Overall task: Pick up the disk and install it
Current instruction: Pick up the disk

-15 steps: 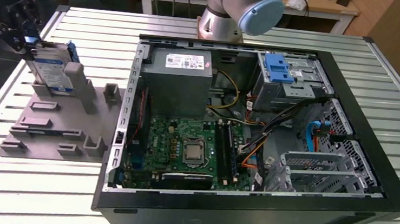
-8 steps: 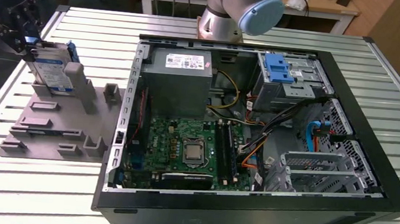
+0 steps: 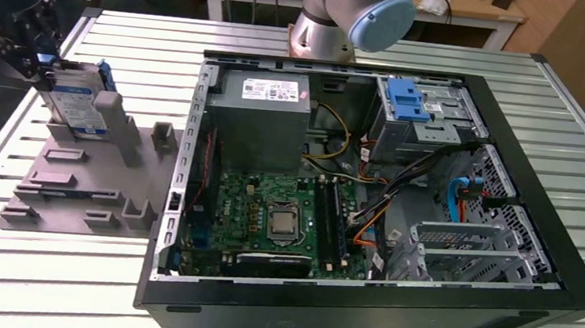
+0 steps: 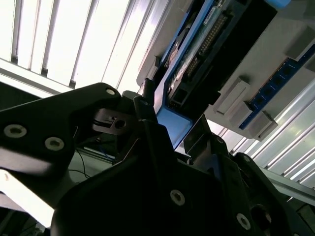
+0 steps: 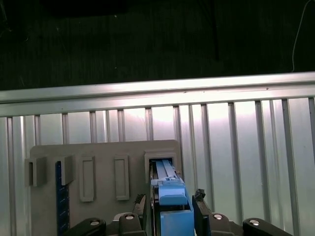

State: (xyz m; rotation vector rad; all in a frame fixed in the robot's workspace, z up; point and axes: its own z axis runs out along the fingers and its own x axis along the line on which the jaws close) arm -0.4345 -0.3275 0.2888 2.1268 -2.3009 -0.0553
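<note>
The disk (image 3: 77,105) is a silver-grey drive with a white-and-blue label and a blue frame. It stands on edge in a slot of the grey holder plate (image 3: 78,185) at the exterior view's left. My gripper (image 3: 28,61) is at its upper end. In the first wrist view the gripper (image 5: 170,196) straddles the disk's blue end (image 5: 167,174), one fingertip (image 5: 141,200) on each side with a thin gap, so it looks open. The second wrist view shows the disk (image 4: 206,39) just beyond a dark finger (image 4: 147,113).
An open computer case (image 3: 541,233) lies at the centre and right of the slatted metal table (image 3: 49,286). Inside are a motherboard, a grey power supply box (image 3: 262,118), cables and a drive bay with a blue latch (image 3: 409,103). The arm's base (image 3: 337,17) stands behind the case.
</note>
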